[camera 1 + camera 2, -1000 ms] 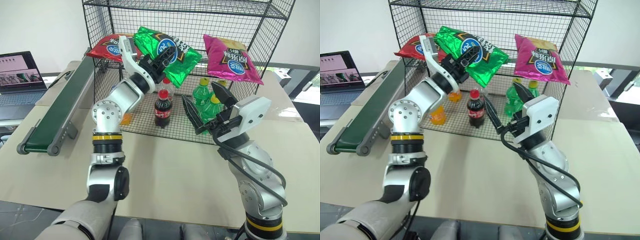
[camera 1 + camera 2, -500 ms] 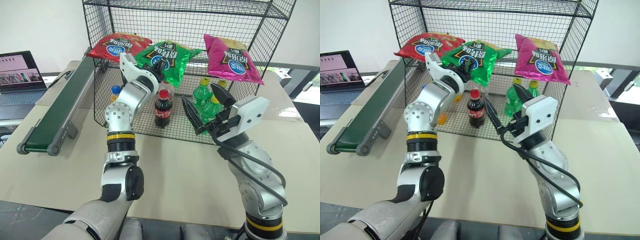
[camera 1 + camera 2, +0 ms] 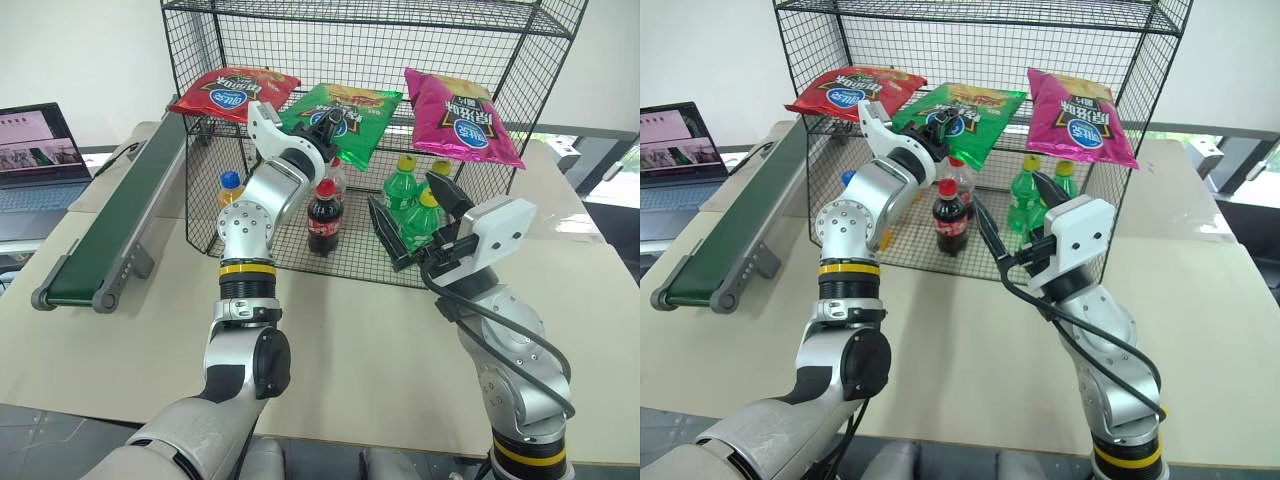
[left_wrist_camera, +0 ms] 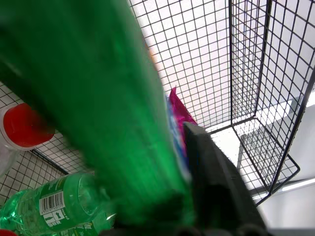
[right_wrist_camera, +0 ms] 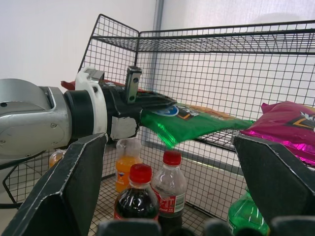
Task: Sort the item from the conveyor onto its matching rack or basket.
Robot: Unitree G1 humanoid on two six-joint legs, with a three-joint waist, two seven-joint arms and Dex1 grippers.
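The item, a shiny green crisp bag [image 3: 352, 106], lies flat on the upper shelf of the black wire rack [image 3: 400, 30], between a red bag [image 3: 230, 92] and a pink bag [image 3: 460, 115]. My left gripper [image 3: 325, 125] reaches into the rack at the bag's near end, and in the left wrist view the green bag [image 4: 103, 98] is blurred right against it. My right gripper [image 3: 410, 200] hovers open and empty in front of the rack's lower shelf. The conveyor [image 3: 110, 220] runs along the left with its dark green belt bare.
On the rack's lower shelf stand a cola bottle [image 3: 324, 215], a clear red-capped bottle behind it, green bottles [image 3: 400, 190] and an orange drink bottle [image 3: 230, 188]. A laptop [image 3: 35, 145] sits at the far left beyond the conveyor.
My left arm has carried the green bag forward and down, from tilted in front of the rack to flat on the upper shelf. The right arm has kept still.
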